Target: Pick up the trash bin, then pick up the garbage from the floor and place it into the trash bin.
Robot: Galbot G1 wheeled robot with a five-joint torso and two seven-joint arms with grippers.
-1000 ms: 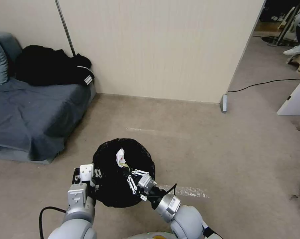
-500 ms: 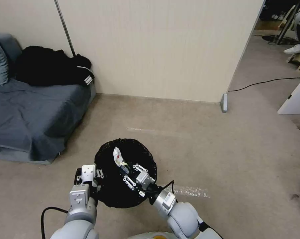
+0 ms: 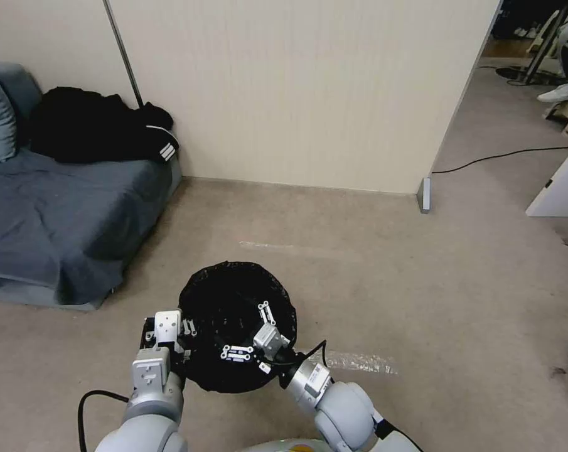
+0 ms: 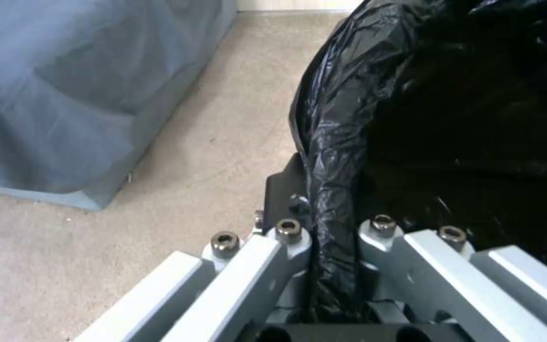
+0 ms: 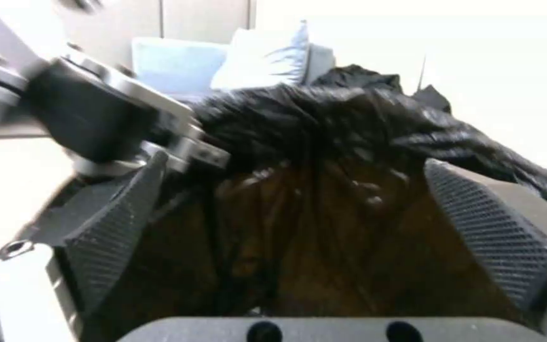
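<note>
A: Operator, what are you looking at, biggest first?

B: You are facing a beige wall (image 3: pixel 309 88) at 12 o'clock and a blue-grey sofa (image 3: pixel 58 213) at 9 to 10 o'clock, with a black garment (image 3: pixel 101 129) lying on its seat. Carpet floor (image 3: pixel 422 282) is running under everything.

A: Where is the trash bin sitting?

B: The trash bin (image 3: pixel 233 326) is sitting at 6 o'clock, just ahead of your arms, its black liner bag (image 4: pixel 349 118) draping over the rim.

A: Left gripper?

B: Your left gripper (image 4: pixel 334 237) is at the bin's 8 o'clock edge, fingers pressed together and pinching the rim through the liner.

A: Right gripper?

B: Your right gripper (image 3: pixel 251 329) is reaching into the bin's mouth from 4 o'clock, fingers (image 5: pixel 489 232) spread wide, gripping nothing, dark liner lying between them.
</note>
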